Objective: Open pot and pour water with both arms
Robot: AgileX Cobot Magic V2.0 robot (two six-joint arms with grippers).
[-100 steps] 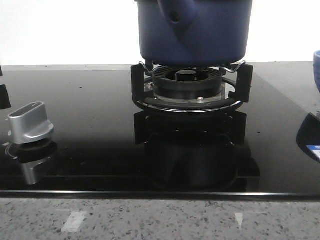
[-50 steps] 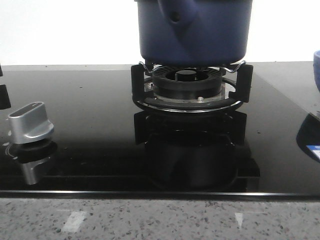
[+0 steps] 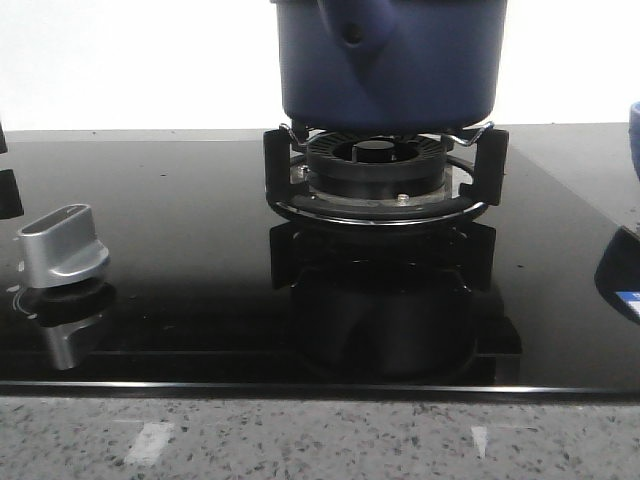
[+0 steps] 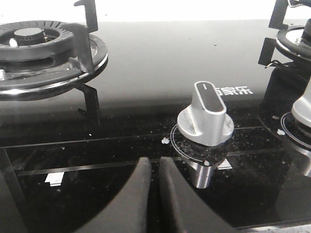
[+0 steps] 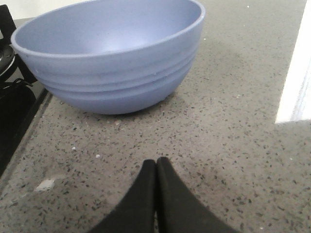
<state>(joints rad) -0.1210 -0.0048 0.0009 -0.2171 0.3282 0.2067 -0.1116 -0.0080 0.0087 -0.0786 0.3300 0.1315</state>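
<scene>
The dark navy-blue pot [image 3: 390, 65] stands on the burner grate [image 3: 385, 175] at the middle back of the black glass hob; its top is cut off by the frame, so no lid shows. A handle mount with a round rivet [image 3: 352, 33] faces me. My left gripper [image 4: 154, 162] is shut and empty, low over the hob glass beside a silver knob [image 4: 205, 116]. My right gripper [image 5: 156, 163] is shut and empty over the speckled counter, a short way from a light-blue bowl [image 5: 112, 53]. Neither gripper shows in the front view.
A silver knob [image 3: 60, 245] sits at the hob's left. A second burner [image 4: 41, 48] and another knob [image 4: 303, 109] show in the left wrist view. The light-blue bowl's edge [image 3: 634, 125] is at the far right. The speckled counter [image 3: 320, 440] runs along the front.
The front view has shifted very slightly; the pot and burner sit a few pixels to the right. Nothing else has moved.
</scene>
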